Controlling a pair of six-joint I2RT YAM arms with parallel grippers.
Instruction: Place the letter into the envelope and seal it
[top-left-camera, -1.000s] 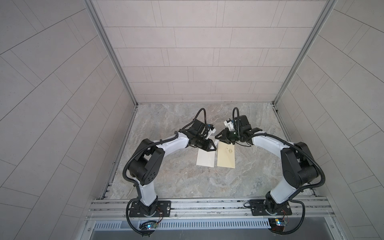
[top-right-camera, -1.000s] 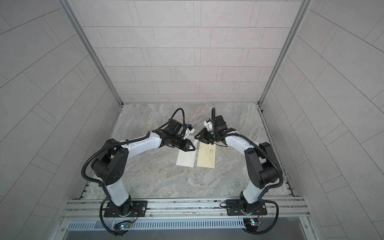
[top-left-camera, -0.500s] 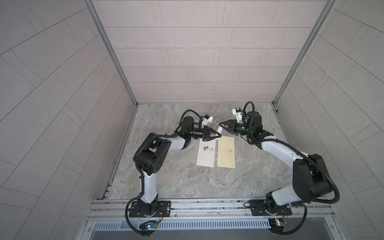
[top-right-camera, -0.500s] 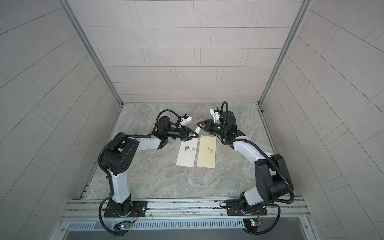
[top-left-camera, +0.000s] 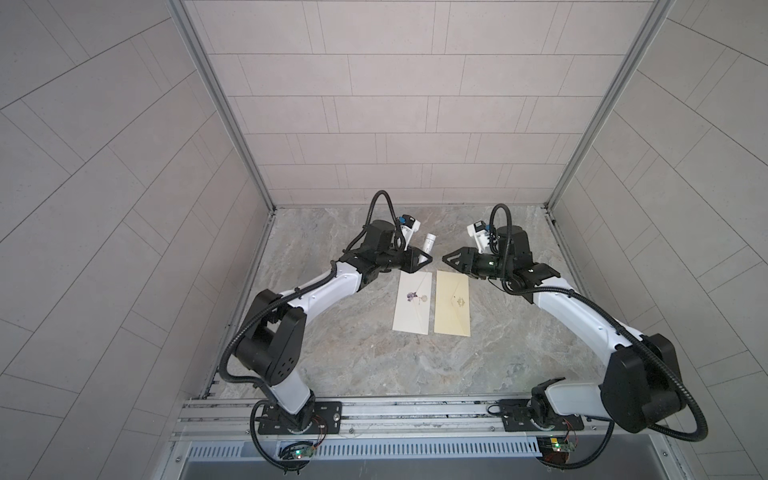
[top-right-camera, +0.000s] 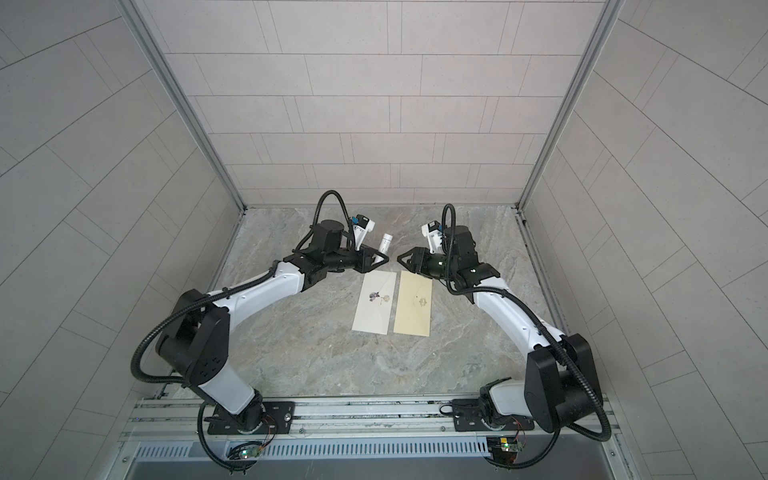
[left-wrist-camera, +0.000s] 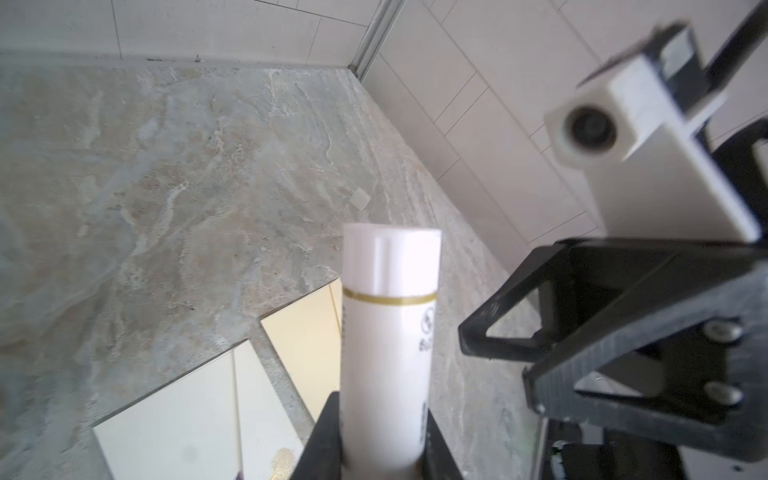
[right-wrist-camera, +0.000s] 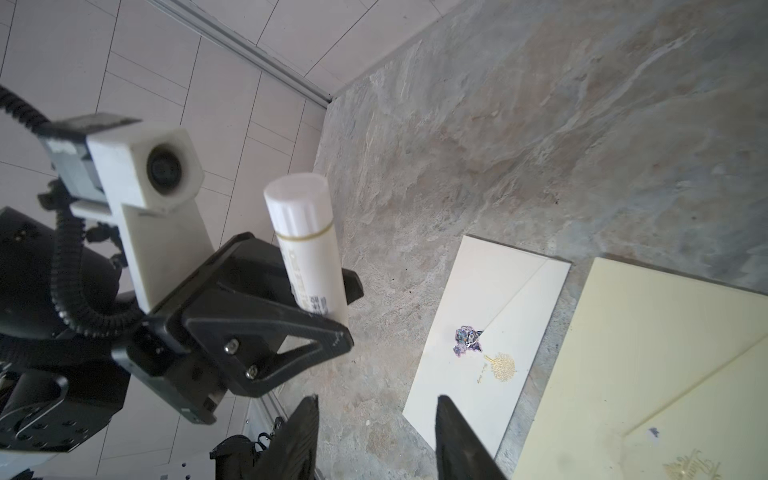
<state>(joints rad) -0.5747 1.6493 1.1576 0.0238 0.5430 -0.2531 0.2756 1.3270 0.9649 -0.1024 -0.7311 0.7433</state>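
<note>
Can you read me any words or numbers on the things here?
On the white tube: dark print along its side, too blurred to read.
On the white envelope: tiny gold writing beside a gold tree, too small to read.
On the yellow envelope: gold script, blurred, unreadable.

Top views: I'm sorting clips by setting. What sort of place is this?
Probably a purpose-built robot test cell: tiled walls box in a marble-look tabletop, and two arms are bolted to a metal rail at its front.
</note>
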